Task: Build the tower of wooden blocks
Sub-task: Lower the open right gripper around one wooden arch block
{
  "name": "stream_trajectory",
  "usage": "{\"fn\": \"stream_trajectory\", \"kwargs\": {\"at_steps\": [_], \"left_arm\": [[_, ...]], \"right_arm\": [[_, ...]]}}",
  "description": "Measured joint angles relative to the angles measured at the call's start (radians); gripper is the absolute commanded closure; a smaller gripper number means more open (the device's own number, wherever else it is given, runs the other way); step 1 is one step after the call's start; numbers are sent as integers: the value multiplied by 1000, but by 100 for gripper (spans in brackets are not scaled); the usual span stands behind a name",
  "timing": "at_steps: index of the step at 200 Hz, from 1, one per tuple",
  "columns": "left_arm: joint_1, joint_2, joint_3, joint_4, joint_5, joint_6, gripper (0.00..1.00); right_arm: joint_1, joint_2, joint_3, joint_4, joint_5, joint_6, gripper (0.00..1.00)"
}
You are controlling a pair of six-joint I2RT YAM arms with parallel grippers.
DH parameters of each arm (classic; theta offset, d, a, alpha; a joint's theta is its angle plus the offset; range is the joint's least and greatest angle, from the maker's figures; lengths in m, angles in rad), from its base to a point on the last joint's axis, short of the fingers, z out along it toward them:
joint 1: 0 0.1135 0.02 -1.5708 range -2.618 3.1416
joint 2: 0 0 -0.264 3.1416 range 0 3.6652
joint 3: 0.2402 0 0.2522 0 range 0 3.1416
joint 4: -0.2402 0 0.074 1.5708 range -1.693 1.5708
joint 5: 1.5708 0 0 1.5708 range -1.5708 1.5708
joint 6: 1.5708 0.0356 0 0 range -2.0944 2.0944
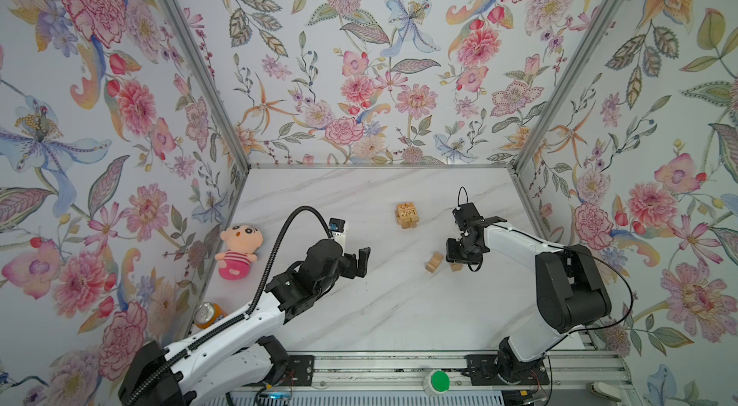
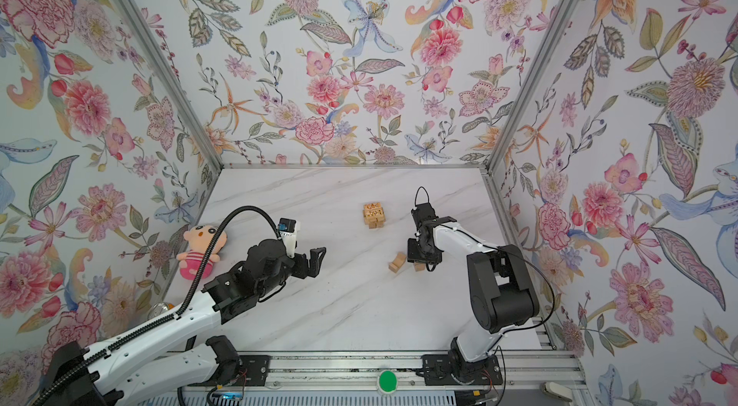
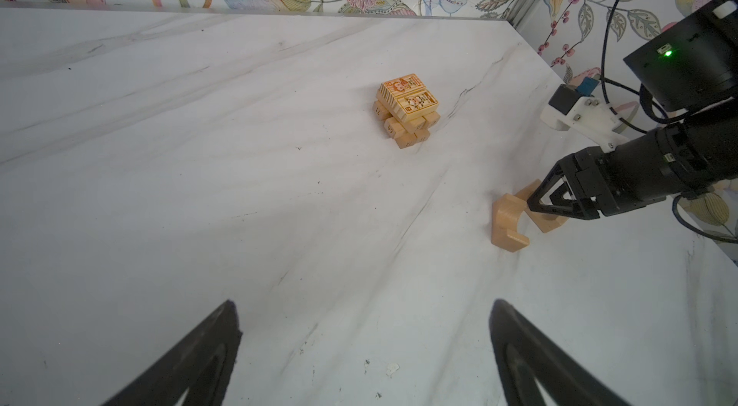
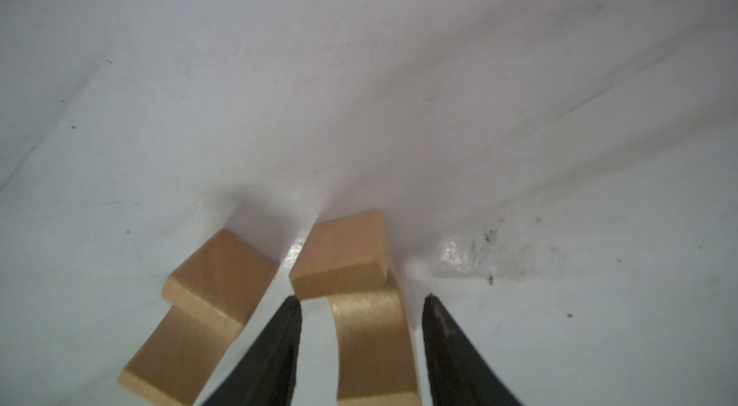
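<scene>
Right wrist view has my right pincer [image 4: 362, 298] open astride a notched wood block [image 4: 371, 344] lying on the desk [image 4: 399, 84], a sliver of gap at each jaw, with a second block [image 4: 207, 304] just beside it. In a top view the tower [image 1: 407, 215] stands at about 11 o'clock from that pincer, well apart, and the second block sits at its 9 o'clock. My left pincer [image 3: 364, 302] hangs wide open above the desk, the tower at about its 1 o'clock.

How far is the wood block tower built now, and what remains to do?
Done: the tower stands in crisscrossed layers, printed blocks on top. In hand: the right gripper straddles one loose block, not yet clamped. Remaining: that block and a second loose block beside it. The left gripper hangs open, empty.
</scene>
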Motion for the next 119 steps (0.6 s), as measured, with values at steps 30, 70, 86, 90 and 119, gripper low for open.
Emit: {"fn": "stream_trajectory", "kwargs": {"at_steps": [30,70,86,90,119], "left_arm": [[0,0,0,-1,0,3,1],[0,0,0,-1,1,3,1],[0,0,0,-2,1,3,1],[0,0,0,-2,2,3,1],[0,-3,0,-4,5,9,1]], "right_arm": [[3,0,0,-1,0,0,49],[15,19,0,-3,5,0,50],[19,26,0,-3,9,0,50],[20,26,0,-3,10,0,51],[22,26,0,-4,16,0,51]]}}
